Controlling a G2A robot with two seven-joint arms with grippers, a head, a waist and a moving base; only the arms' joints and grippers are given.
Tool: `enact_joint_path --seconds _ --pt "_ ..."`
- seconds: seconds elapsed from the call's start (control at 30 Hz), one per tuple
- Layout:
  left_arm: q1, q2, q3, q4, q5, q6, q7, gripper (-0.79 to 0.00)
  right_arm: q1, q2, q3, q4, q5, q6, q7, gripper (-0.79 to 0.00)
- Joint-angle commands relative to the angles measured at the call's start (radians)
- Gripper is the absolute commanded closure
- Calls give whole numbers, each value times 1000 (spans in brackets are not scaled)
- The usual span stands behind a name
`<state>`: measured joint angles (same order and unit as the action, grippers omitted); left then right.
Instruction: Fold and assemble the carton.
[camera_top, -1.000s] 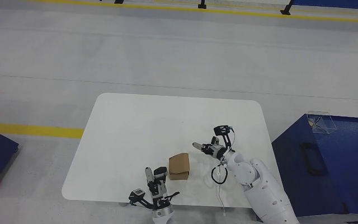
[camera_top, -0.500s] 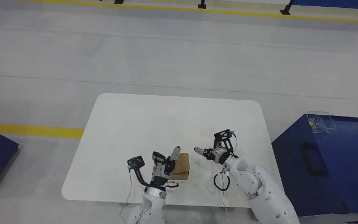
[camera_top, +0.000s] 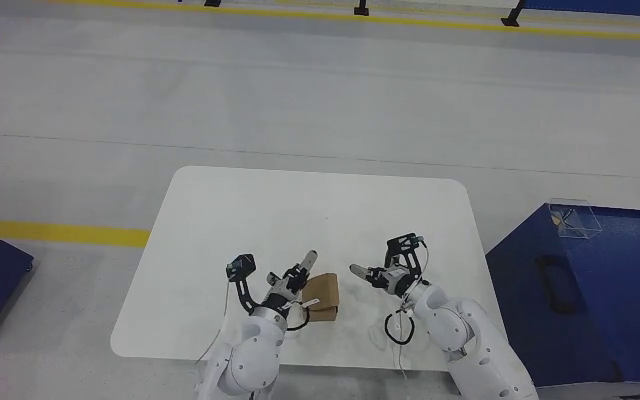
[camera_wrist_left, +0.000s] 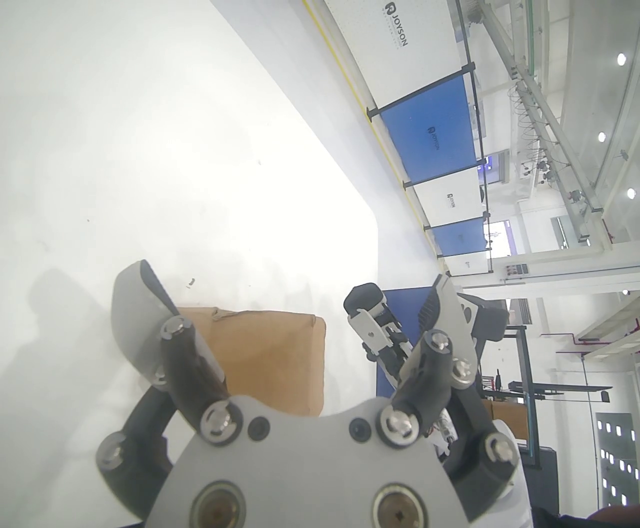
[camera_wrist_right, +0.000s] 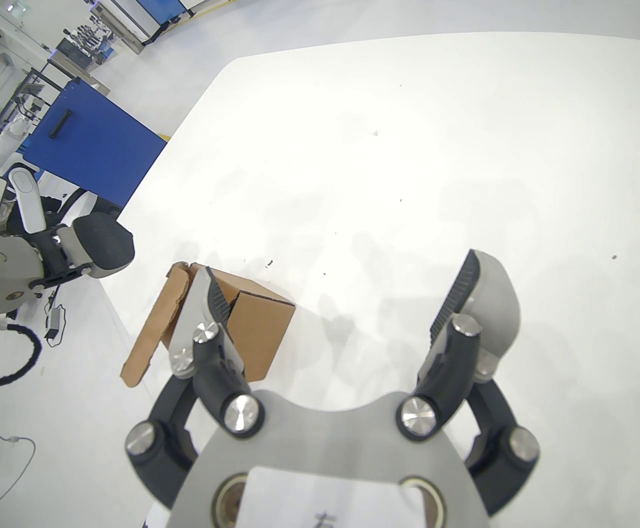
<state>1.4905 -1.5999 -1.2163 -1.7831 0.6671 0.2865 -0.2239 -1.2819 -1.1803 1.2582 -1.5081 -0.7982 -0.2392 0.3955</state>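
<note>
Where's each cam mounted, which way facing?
Top view: on the robot above its arms, looking down at the white table; both arms flank the carton.
Left wrist view: on the left wrist, looking past the open left gripper across the carton.
Right wrist view: on the right wrist, looking past the open right gripper down at the table.
Shared: all three see the carton.

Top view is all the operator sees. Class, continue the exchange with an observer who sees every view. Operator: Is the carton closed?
Observer: No. The right wrist view shows one flap folded out from the side of the carton.
Operator: Is the left gripper holding it?
Observer: No. In its wrist view the left gripper is spread wide and grips nothing.
Operator: And the right gripper?
Observer: The right gripper is open too, with nothing between its fingers.
</note>
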Motion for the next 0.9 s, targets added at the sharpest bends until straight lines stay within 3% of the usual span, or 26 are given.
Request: enact_joint_path --seconds 0.0,0.07,0.13,0.17,0.37,0.47,0.87 --pt "0 0 0 0 0 0 0 -785 0 0 0 0 0 0 0 -785" --pt "1 1 3 2 -1 -9 -15 -785 -3 0 -4 0 -1 -8 7 -785" --pt "-1 16 -22 -7 73 -52 -106 -785 -2 0 -4 -1 -3 -9 12 -785" --pt "1 22 -46 -25 105 -22 -138 -785 -2 0 -6 -2 -5 -8 10 -785" --pt "-28 59 -126 -112 218 13 -557 -785 -6 1 -11 -20 -17 -11 19 -785" --pt "-48 68 -129 -111 245 4 -653 -785 -10 1 -7 -30 -2 -4 33 -785" --pt "-61 71 -125 -97 254 10 -664 -785 -10 1 -7 -30 -2 -4 33 -785"
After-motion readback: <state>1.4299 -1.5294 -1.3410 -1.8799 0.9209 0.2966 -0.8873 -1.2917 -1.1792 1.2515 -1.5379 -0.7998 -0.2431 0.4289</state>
